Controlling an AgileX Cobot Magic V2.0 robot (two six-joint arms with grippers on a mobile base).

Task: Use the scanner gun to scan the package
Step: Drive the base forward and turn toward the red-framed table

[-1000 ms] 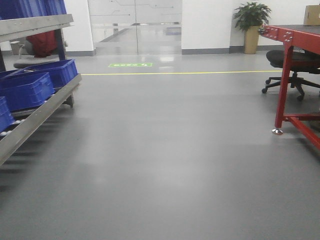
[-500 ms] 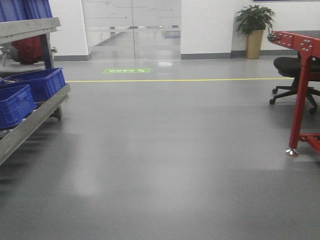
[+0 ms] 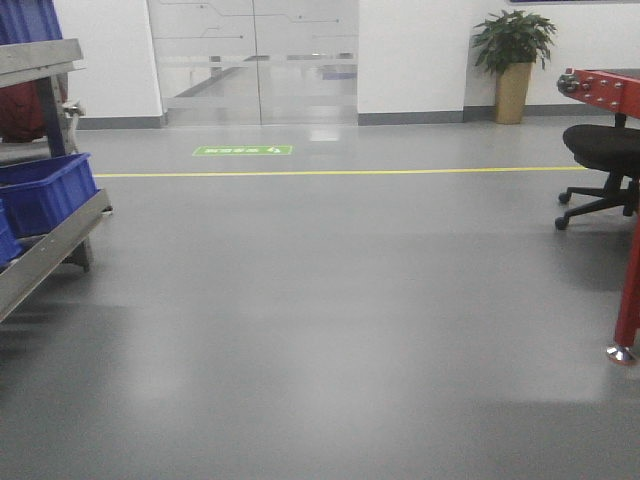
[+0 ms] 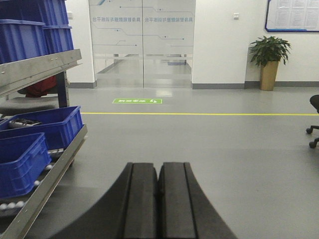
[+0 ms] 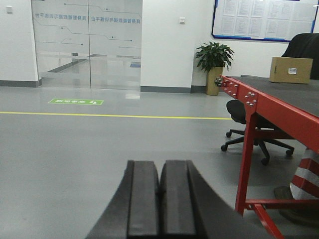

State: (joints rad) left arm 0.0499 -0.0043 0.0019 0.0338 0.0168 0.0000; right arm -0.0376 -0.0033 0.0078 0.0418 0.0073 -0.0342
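Observation:
The scanner gun is out of view. A brown cardboard box (image 5: 291,69) with a small pale label stands at the far end of the red table (image 5: 279,107) in the right wrist view; I cannot tell whether it is the package. My left gripper (image 4: 158,172) is shut and empty, held over bare grey floor beside the rack. My right gripper (image 5: 159,172) is shut and empty, held over the floor to the left of the red table's leg.
A metal roller rack (image 3: 45,250) with blue crates (image 4: 47,127) stands on the left. The red table's leg (image 3: 628,300), a black office chair (image 3: 605,150) and a striped cone (image 5: 305,179) are on the right. Glass doors (image 3: 255,60), a yellow floor line (image 3: 330,171) and a potted plant (image 3: 513,55) lie ahead.
The front view has advanced over the floor: the rack has slid off to the left and the red table off to the right. The box on the table left that view.

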